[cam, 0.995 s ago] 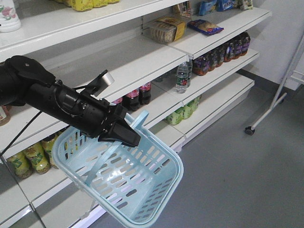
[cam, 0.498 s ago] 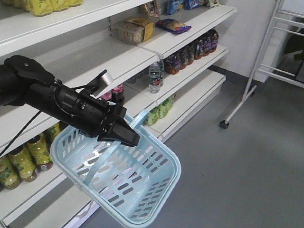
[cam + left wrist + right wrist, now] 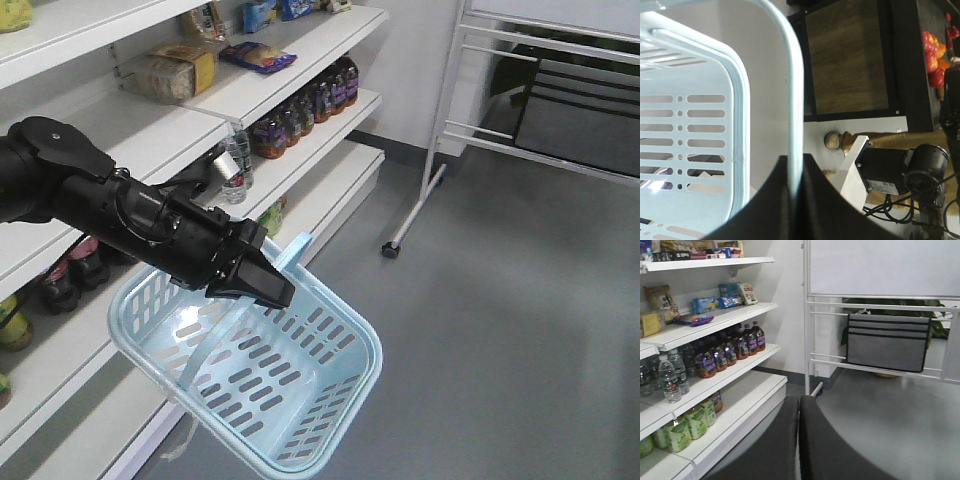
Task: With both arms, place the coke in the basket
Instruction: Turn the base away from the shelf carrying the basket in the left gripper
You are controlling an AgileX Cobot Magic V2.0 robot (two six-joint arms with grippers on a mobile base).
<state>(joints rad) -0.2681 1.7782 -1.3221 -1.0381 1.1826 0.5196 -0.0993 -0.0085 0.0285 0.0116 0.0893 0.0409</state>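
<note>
The pale blue basket [image 3: 262, 380] hangs tilted in the air in front of the shelves, with nothing showing inside it. My left gripper [image 3: 272, 287] is shut on its swing handle [image 3: 793, 100], which runs thin between the black fingers in the left wrist view. Two dark coke bottles [image 3: 60, 283] with red labels stand on a shelf at the left, partly behind my left arm and well apart from the basket. My right gripper [image 3: 799, 399] shows only in its own wrist view. It is shut with nothing in it and points along the shelf aisle over the grey floor.
White shelving [image 3: 300, 130] runs along the left with dark purple-labelled bottles [image 3: 730, 350], water bottles [image 3: 236, 165], green drinks [image 3: 682, 432] and snack packs. A white wheeled rack [image 3: 440, 130] carrying a grey bag [image 3: 887, 342] stands at the aisle's far end.
The front view has swung right along the shelves. The goods and coke bottles slid left in frame and more of the white rack came into view. My left arm and the basket keep the same pose.
</note>
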